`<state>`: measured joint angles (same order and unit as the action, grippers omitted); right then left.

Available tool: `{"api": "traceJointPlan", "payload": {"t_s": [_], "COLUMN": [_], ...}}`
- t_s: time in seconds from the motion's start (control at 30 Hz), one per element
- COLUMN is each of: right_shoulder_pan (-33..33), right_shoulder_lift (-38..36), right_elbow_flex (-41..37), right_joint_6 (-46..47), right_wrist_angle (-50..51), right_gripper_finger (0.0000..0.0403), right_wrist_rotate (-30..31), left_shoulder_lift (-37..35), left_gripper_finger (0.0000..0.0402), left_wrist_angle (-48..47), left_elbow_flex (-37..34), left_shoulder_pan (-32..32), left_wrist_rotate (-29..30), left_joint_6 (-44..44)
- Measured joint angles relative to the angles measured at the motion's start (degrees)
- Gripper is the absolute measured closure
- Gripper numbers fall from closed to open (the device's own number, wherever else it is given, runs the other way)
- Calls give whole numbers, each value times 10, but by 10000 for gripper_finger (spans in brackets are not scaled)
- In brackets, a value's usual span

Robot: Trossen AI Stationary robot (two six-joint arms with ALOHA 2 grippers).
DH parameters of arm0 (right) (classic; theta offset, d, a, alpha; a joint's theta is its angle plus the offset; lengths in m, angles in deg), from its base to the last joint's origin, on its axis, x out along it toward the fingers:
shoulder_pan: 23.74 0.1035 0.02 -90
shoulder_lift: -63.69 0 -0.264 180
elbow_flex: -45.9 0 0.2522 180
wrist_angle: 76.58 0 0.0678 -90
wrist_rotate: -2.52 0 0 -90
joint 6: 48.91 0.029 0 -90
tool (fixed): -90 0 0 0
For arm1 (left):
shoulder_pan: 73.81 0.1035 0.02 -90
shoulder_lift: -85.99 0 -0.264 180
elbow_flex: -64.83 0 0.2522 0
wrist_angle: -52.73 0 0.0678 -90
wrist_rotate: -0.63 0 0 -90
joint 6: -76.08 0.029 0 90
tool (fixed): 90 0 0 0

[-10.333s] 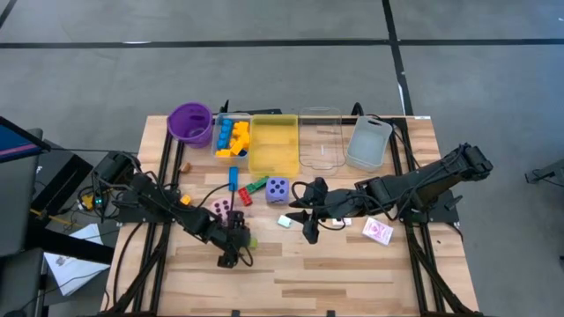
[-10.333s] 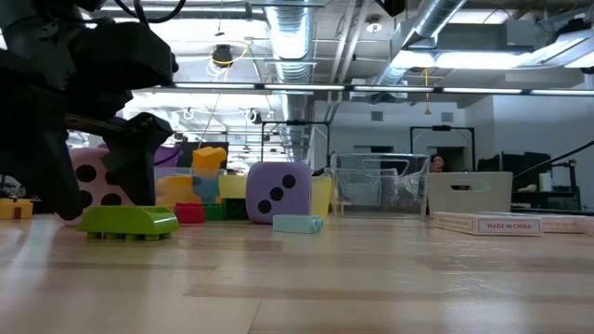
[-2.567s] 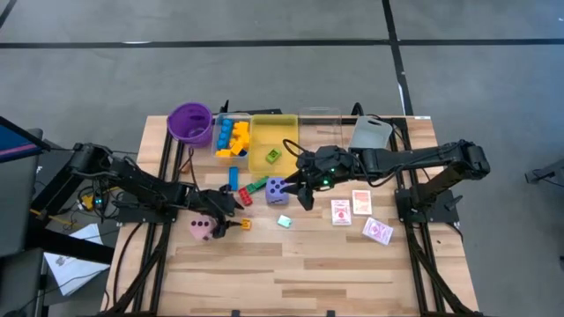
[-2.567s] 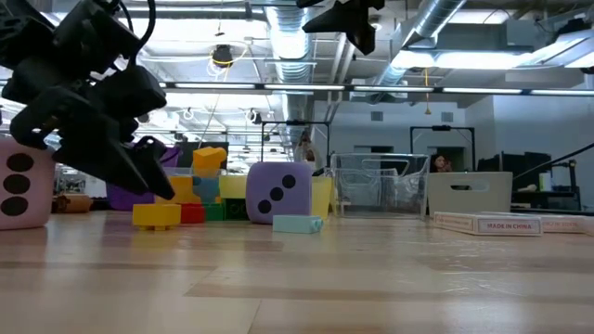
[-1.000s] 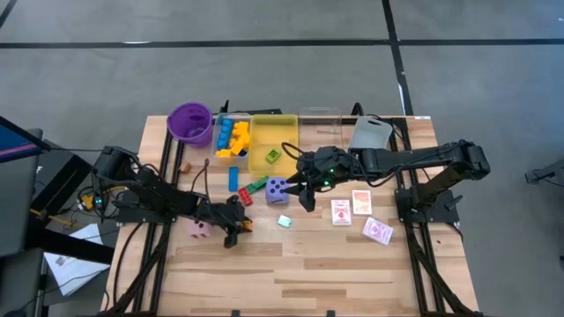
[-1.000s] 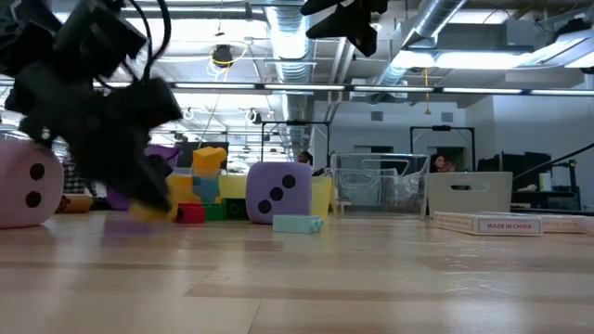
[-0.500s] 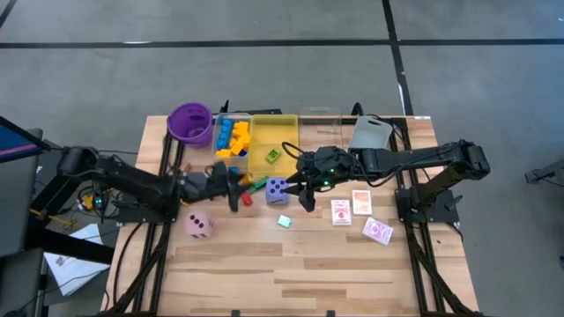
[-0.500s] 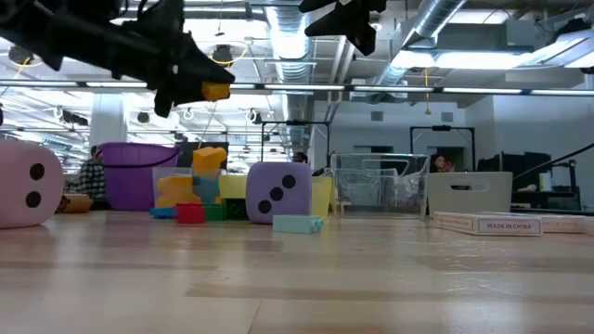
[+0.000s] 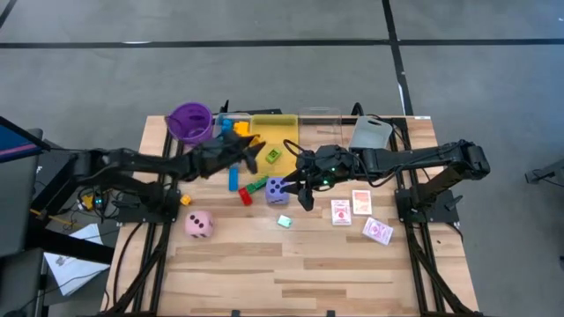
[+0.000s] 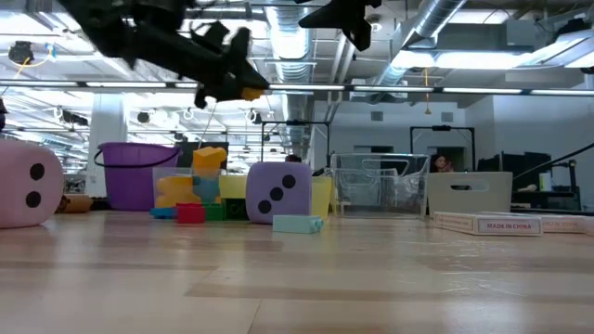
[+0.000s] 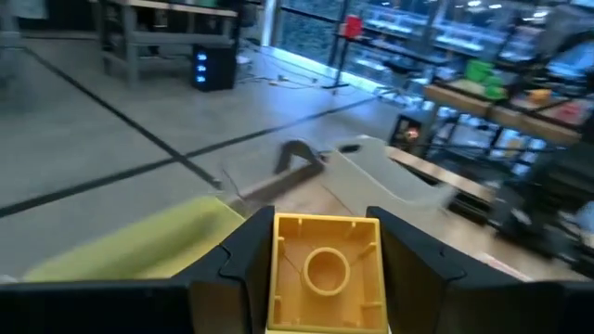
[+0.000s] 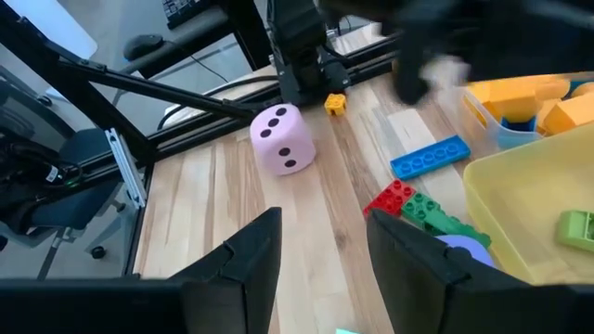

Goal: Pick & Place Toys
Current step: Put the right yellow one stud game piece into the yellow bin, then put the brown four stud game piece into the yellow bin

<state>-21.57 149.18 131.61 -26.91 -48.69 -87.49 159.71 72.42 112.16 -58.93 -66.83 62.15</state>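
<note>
Plastic yellow block (image 11: 324,274), square and studded, sits clamped in my left gripper (image 9: 253,151) above the yellow tray (image 9: 284,134); my right gripper (image 9: 304,195), empty, gapes over one purple die (image 9: 276,188).

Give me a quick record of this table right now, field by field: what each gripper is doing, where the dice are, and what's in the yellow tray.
left gripper: shut on yellow block, raised above the trays
right gripper: open, empty, hovering beside purple die
pink die: on the table, apart from the other toys
yellow tray: holds one green block
cards: flat on the table under the right arm
</note>
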Motion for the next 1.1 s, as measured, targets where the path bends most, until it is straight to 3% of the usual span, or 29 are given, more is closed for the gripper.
{"api": "traceJointPlan", "payload": {"t_s": [0.23,0.6,0.73,0.87,1.0,1.1], "right_shoulder_pan": [2,20,20,20,20,20], "right_shoulder_lift": [0,0,0,0,0,0], "right_elbow_flex": [0,0,0,0,0,0], "right_joint_6": [0,0,0,0,-1,-1], "right_wrist_angle": [0,4,4,3,3,3], "right_gripper_finger": [249,249,249,249,249,249], "right_wrist_rotate": [0,0,0,0,0,0], "left_shoulder_lift": [108,135,105,34,-78,-165], "left_gripper_finger": [250,142,118,111,112,111], "left_wrist_angle": [-1,-56,-63,-139,-325,-504], "left_elbow_flex": [91,130,130,130,130,130], "left_shoulder_pan": [53,68,69,61,41,20], "left_wrist_rotate": [0,-52,-101,-161,-130,-78], "left_joint_6": [1,1,21,120,193,141]}}
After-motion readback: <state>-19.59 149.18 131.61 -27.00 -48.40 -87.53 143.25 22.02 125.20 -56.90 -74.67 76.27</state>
